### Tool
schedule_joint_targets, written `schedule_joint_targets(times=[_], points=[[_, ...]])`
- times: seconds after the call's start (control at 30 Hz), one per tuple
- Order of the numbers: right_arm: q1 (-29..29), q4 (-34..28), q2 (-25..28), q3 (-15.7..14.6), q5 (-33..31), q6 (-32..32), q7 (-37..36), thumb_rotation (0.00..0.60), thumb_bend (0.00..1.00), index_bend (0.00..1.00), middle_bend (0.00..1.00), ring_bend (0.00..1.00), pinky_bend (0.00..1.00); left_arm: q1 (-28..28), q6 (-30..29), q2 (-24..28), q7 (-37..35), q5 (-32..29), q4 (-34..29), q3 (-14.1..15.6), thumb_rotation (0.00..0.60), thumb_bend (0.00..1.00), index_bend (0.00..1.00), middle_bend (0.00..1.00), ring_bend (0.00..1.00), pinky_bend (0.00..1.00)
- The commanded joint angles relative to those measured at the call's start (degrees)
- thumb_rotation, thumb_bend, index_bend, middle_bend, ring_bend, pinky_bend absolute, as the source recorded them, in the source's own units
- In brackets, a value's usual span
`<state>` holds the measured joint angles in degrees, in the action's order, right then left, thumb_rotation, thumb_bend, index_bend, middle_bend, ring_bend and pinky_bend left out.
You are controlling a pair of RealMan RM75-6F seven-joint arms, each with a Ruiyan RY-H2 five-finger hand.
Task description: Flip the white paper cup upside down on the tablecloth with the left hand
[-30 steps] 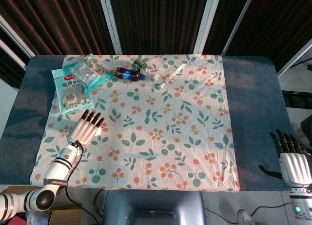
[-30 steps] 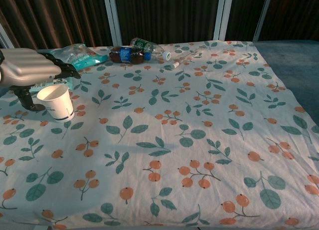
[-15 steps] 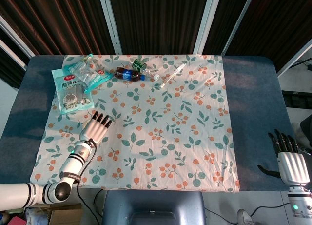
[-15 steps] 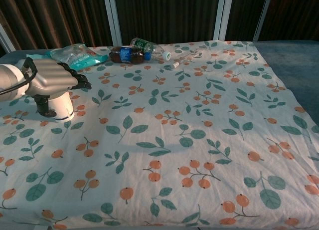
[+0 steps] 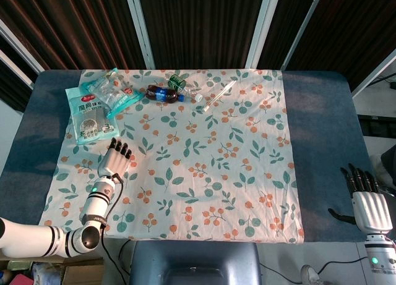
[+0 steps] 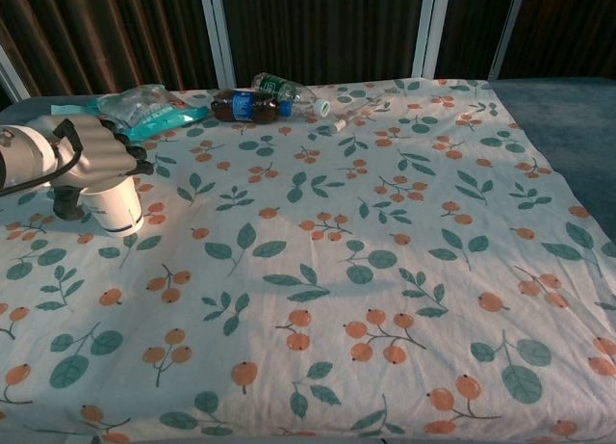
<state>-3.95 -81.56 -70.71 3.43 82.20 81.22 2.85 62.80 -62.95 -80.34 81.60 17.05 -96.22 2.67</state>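
Left robot hand (image 6: 96, 155) has come down over the white paper cup (image 6: 117, 210) since a second ago, when it hovered beside the open rim; it now covers the cup's top, fingers curled around it, gripping. Cup stands upright on the tablecloth (image 6: 366, 271), left side, near the snack packets (image 5: 93, 109). Right robot hand (image 5: 371, 204) hovers at the counter's (image 5: 322, 143) right edge, fingers straight and apart, holding nothing.
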Motion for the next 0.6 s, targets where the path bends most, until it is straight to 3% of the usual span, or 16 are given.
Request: schedule_joint_targets(times=[0.03, 0.37, 0.6], points=[[-0.13, -0.02, 0.00, 0.03, -0.24, -0.36, 0.07, 0.544, 0.00, 0.00, 0.00, 0.00, 0.00, 0.30, 0.23, -0.34, -0.80, 1.40, 0.16, 0.40, 0.600, 0.35, 0.00, 0.00, 0.00, 0.00], [-0.42, -0.48, 0.33, -0.10, -0.93, -1.63, 0.40, 0.544, 0.00, 0.00, 0.00, 0.00, 0.00, 1.44, -0.09, -1.32, -0.59, 1.86, 1.99, 2.11, 0.600, 0.40, 0.17, 0.08, 0.00, 0.00], [-0.51, -0.91, 0.70, -0.32, -1.63, -2.69, 0.75, 0.543, 0.00, 0.00, 0.00, 0.00, 0.00, 1.57, -0.52, -1.65, -1.12, 2.32, 2.40, 2.96, 0.600, 0.46, 0.26, 0.21, 0.00, 0.00]])
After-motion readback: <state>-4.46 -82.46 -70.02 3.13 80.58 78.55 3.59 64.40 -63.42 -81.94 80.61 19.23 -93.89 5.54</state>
